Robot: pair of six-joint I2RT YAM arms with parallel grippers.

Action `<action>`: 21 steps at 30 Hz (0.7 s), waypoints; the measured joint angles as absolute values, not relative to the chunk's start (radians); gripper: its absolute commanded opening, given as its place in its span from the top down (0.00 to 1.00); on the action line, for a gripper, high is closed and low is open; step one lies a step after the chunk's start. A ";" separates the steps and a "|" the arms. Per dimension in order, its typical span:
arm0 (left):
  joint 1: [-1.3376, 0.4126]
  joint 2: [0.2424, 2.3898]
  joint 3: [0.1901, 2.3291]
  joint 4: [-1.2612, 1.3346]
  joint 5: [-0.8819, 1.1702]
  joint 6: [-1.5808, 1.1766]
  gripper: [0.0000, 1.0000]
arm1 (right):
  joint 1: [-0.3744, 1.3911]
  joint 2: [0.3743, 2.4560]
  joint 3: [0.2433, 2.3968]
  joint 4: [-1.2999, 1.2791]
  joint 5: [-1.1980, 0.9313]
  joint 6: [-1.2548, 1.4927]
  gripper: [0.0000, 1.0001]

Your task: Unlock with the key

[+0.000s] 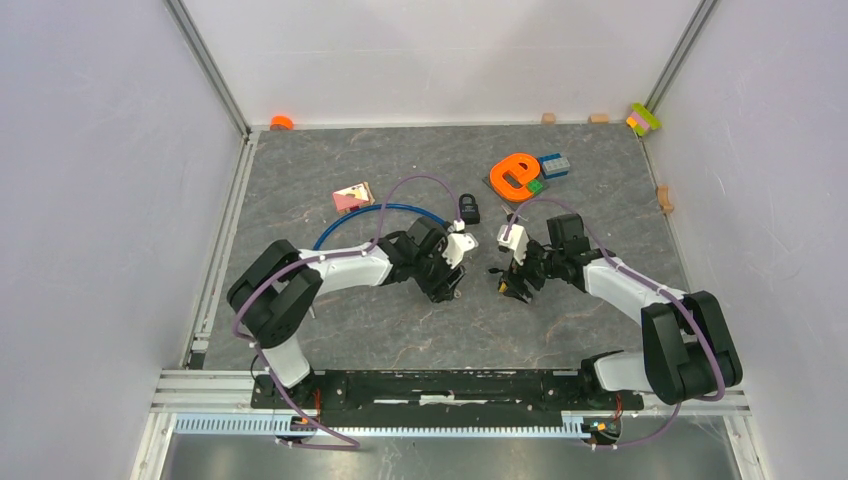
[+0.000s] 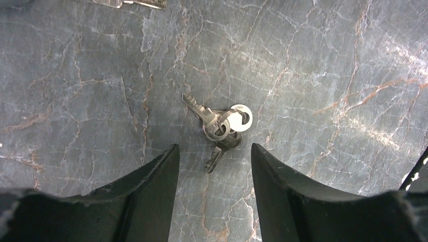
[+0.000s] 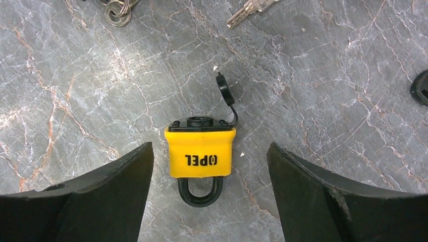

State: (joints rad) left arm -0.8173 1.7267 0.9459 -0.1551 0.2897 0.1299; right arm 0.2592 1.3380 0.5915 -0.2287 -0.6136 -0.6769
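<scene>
A bunch of silver keys on a ring [image 2: 220, 126] lies flat on the grey marbled table, just ahead of my left gripper [image 2: 214, 147]. Its jaws stand open with nothing between them. A yellow padlock [image 3: 200, 154] lies flat with its black shackle [image 3: 199, 194] pointing toward the camera and its keyhole end away. The keyhole's dust cap [image 3: 223, 88] is flipped open. My right gripper [image 3: 210, 147] is open, its fingers on either side of the padlock with gaps on both sides. From above, both grippers [image 1: 452, 285] [image 1: 514, 286] meet near the table's middle.
A single loose key [image 3: 249, 11] lies beyond the padlock, and the key bunch [image 3: 117, 12] shows at top left there. Farther back are a black padlock [image 1: 468, 208], an orange letter shape [image 1: 514, 175], a blue brick [image 1: 555, 165], a pink card [image 1: 352, 196] and a blue cable [image 1: 350, 222].
</scene>
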 measured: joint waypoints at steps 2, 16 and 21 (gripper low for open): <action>-0.817 1.737 0.957 -0.156 0.290 0.127 0.45 | 0.259 1.338 0.591 -0.226 -0.619 -0.677 0.14; -0.822 1.789 1.002 -0.140 0.299 0.108 0.67 | 0.237 1.327 0.592 -0.226 -0.634 -0.675 0.14; -0.822 1.795 1.003 -0.126 0.302 0.107 0.78 | 0.233 1.326 0.593 -0.226 -0.644 -0.674 0.14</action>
